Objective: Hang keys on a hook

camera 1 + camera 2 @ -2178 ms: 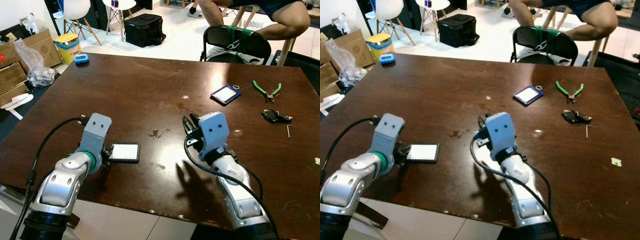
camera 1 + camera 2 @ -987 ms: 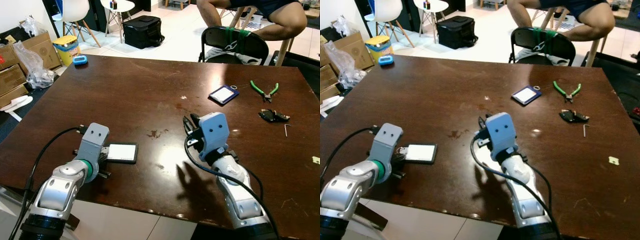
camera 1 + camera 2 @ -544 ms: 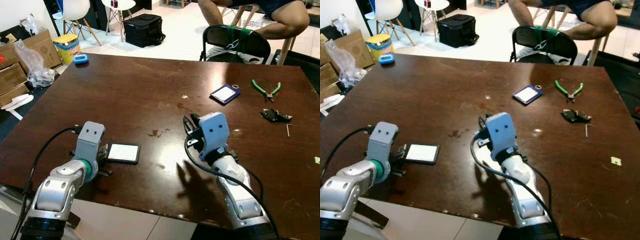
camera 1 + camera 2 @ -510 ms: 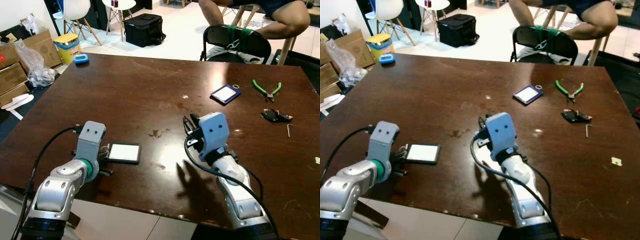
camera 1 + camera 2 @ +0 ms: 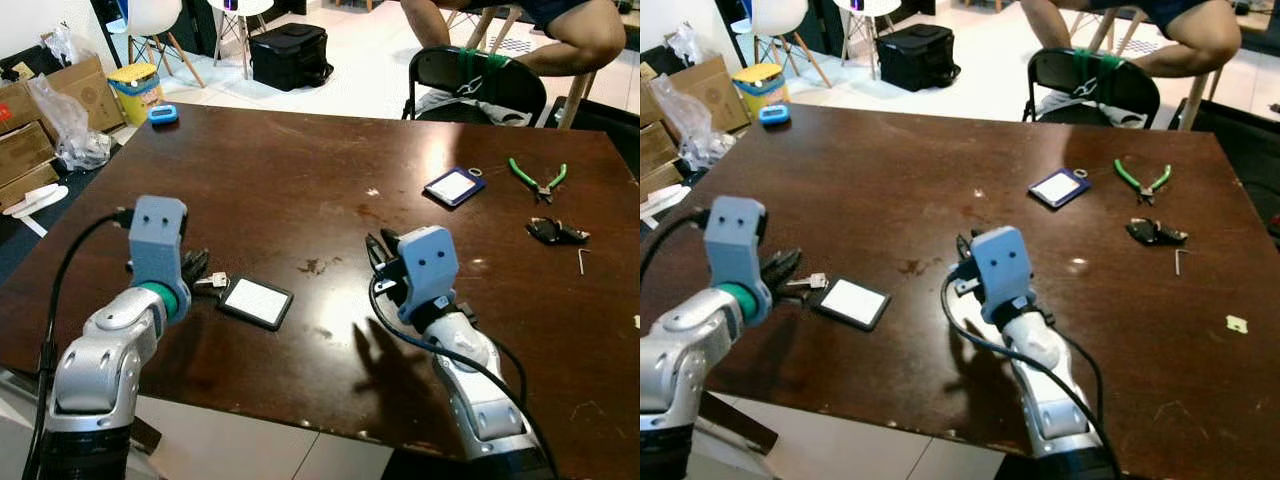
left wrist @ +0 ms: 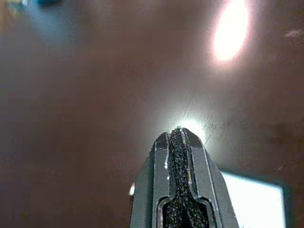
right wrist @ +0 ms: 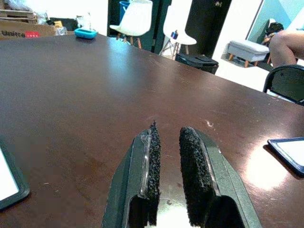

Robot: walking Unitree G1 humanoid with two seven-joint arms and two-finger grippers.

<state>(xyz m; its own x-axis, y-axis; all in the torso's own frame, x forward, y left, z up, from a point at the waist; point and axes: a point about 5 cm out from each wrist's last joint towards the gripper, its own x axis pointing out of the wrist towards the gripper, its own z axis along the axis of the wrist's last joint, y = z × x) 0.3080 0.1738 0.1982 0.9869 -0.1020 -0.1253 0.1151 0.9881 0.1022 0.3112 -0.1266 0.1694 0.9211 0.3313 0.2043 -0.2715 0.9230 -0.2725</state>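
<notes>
We see a dark brown table with a glossy, a little scratched wooden top that reflects the light. The left gripper is lifted above the near left part of this table, and in its wrist view the two black fingers, with their rough grainy pads, are pressed together with no gap. Just past the fingertips is a small silver key, and we cannot tell whether the tips pinch any part of it. The key joins a flat rectangular card holder with a black frame and a white face, which lies a bit turned on the table, right beyond the key from the fingers. The right gripper hovers just over the middle of the table, and its two black fingers stand a little apart with a narrow gap between the coarse pads, holding nothing. Far ahead of the right fingers lies a second card holder with a blue frame and a white face. Further to the right of it lie thin pliers with green handles, a small black bunch of objects and a thin bent metal key. Behind the table stands a black folding chair, and a person's bare leg is above it.
</notes>
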